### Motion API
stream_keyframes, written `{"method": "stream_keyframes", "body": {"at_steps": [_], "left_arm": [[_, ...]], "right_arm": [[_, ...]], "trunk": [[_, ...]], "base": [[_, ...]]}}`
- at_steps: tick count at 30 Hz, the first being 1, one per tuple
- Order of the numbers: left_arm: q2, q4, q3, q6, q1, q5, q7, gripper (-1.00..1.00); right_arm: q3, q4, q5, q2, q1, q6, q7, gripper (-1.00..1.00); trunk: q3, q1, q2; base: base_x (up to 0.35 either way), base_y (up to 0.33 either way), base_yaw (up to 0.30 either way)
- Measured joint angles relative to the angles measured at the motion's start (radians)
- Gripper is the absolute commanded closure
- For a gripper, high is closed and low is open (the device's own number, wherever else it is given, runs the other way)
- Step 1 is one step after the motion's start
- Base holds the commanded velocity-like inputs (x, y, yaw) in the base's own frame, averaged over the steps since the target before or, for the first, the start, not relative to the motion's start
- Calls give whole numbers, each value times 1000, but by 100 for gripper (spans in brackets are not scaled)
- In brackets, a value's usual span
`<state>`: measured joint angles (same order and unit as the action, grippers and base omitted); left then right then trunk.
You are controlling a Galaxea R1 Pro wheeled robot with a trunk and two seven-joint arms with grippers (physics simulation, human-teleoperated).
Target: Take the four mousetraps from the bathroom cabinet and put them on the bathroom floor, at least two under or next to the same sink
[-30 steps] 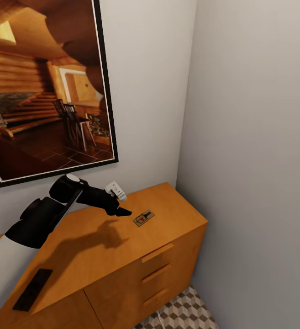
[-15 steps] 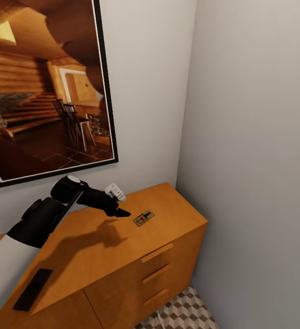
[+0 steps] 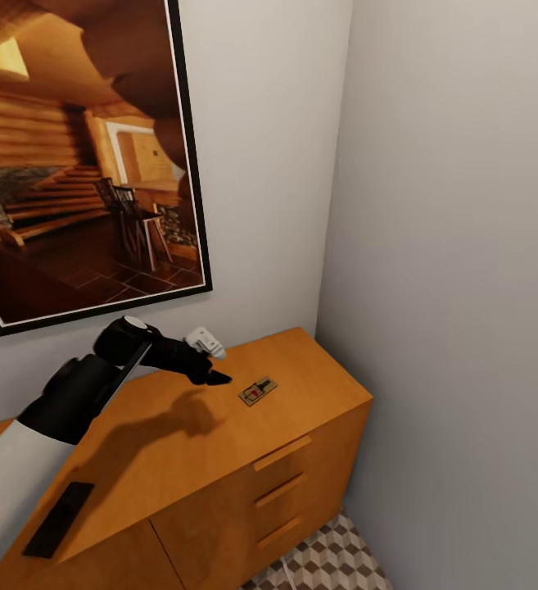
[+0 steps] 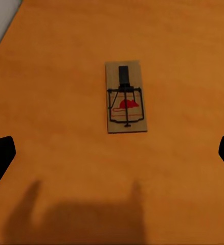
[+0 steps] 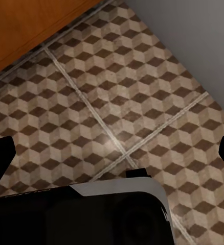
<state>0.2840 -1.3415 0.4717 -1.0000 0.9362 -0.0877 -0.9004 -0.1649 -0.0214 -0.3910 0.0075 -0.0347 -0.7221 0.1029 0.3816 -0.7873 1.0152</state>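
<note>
Left wrist view: the left hand [image 4: 112,153] hangs spread above the mousetrap [image 4: 125,96] at frame centre; descending off-centre could skid the flat board across the cabinet [image 4: 183,51]

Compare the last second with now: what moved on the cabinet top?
The left pincer drew back slightly from the mousetrap, up and toward the wall, empty with its jaws spread. The mousetrap stayed flat on the cabinet; the dark flat object nearer the front did not move.
</note>
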Motion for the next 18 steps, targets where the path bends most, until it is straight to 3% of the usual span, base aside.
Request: {"method": "stream_keyframes", "body": {"at_steps": [14,18], "left_arm": [[-40,47,-1,-1,0,0,14,-100],[-63,54,0,-1,0,1,15,-100]], "right_arm": [[0,0,0,-1,0,0,0,-100],[0,0,0,-1,0,0,0,-100]], "trunk": [[0,0,0],[0,0,0]], "base": [[0,0,0],[0,0,0]]}}
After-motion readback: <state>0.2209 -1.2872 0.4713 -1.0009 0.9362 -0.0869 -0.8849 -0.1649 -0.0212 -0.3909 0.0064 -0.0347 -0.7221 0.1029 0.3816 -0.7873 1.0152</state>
